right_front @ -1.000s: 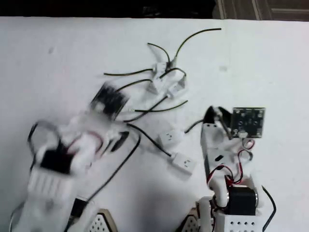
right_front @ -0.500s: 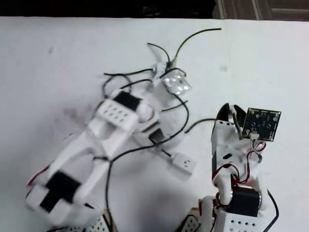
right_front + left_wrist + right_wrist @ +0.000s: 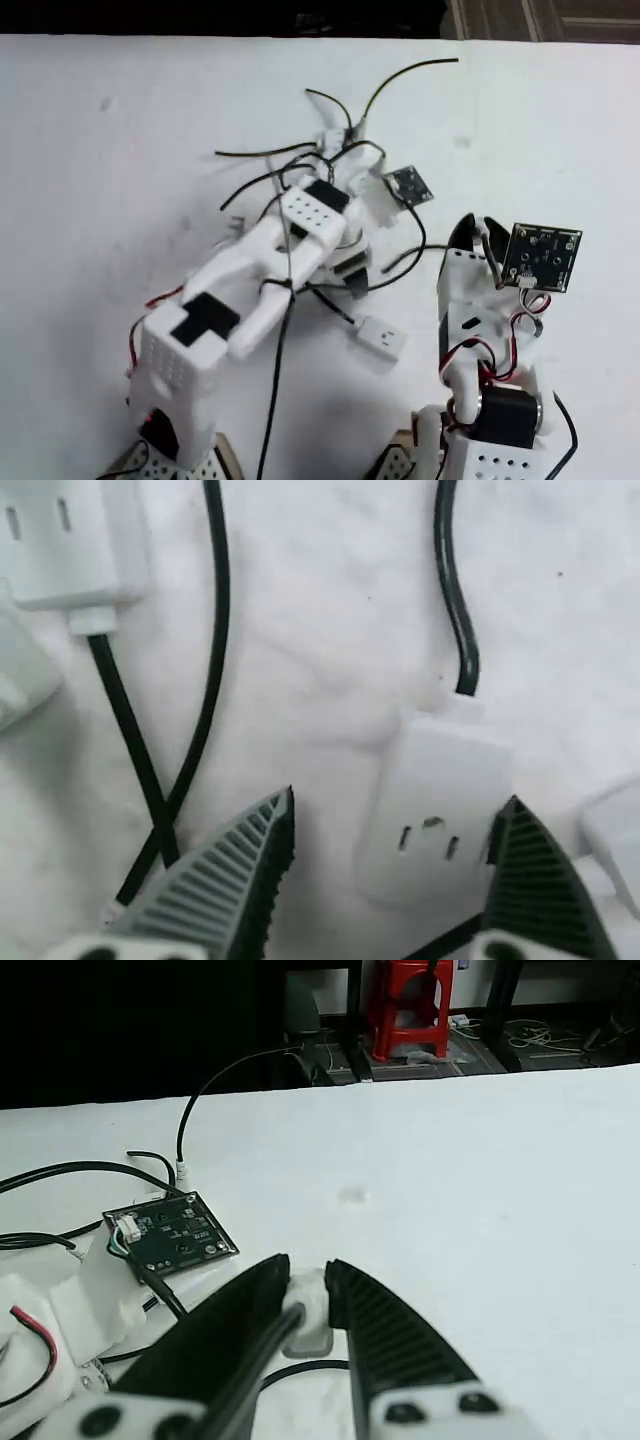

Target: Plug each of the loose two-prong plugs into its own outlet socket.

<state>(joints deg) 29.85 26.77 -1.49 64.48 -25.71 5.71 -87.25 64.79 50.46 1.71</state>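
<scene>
While poised low over the matte white table, holds the left claw with its ribbed grey wedge fingers apart, astride a smooth, rounded white socket with two slots, a round hole and a thin black cord at its end. Pinches the right claw, black and ridged, together on a small white plug beside the tangle. Shows a second socket, flat and white, lying on the table between the two arms.
</scene>
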